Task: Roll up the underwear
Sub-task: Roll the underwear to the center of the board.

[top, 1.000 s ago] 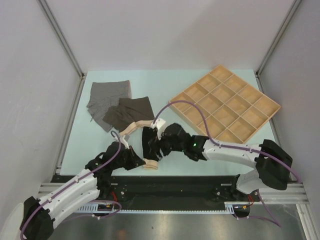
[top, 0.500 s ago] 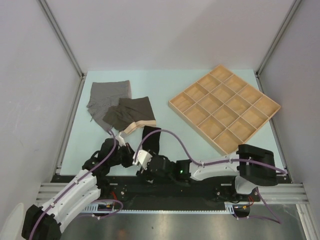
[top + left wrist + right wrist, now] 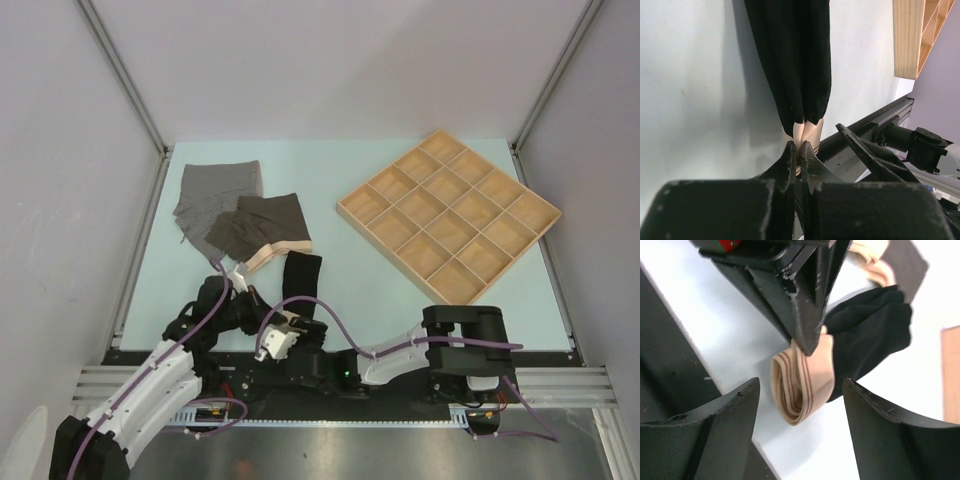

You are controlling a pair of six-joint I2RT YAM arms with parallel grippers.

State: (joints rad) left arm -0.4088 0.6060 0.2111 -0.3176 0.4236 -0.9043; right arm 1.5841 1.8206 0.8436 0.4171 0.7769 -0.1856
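At the far left of the table (image 3: 370, 165), the grey briefs (image 3: 215, 192) lie flat and spread out. The brown briefs (image 3: 258, 226) overlap their near right corner, with a tan band along the near edge.

The left gripper (image 3: 797, 150) sits in front of those, close to the near edge of the table. Its fingers are pressed together on the tan waistband (image 3: 804, 385) of the black briefs (image 3: 800, 60). The wrist view shows the band pinched right at the fingertips. From that grip the black briefs run away across the table as a long, narrow folded strip (image 3: 301, 282), lying just right of the brown pair. The waistband end is doubled over in a loose loop beside the left fingertips (image 3: 807, 332).

The right gripper (image 3: 800, 385) is just to the right, low over the near edge, with its fingers (image 3: 725, 412) spread wide. They stand on either side of the looped waistband. They seem to hold nothing, though from its own camera I cannot tell whether either finger touches the cloth. From overhead the two grippers (image 3: 262, 318) (image 3: 283, 332) crowd together in one dark cluster.

Well off to the right, the wooden tray (image 3: 541, 207) with many compartments sits turned at an angle, apart from all the cloth.
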